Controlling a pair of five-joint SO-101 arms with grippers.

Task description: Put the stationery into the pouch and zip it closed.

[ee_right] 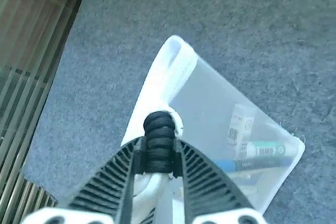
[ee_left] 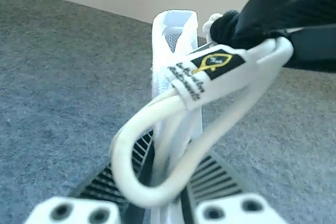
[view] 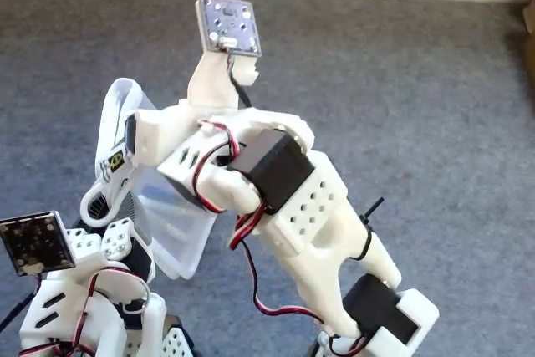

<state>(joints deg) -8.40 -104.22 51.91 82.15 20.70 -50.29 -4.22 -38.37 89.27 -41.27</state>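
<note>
The translucent pouch (view: 171,215) sits between the two arms above the grey-covered table (view: 418,81), its white-bound edge uppermost. The left gripper (ee_left: 176,156) is closed narrow on that edge, where the white carry loop (ee_left: 126,150) bends out past its fingers. The right gripper (ee_right: 158,148) is clamped on the black ribbed zip pull (ee_right: 158,135) at the same end of the pouch. The stationery (ee_right: 257,150), pens and small tubes, lies inside the pouch at its lower far end. Contact between that lower corner and the table cannot be determined.
</note>
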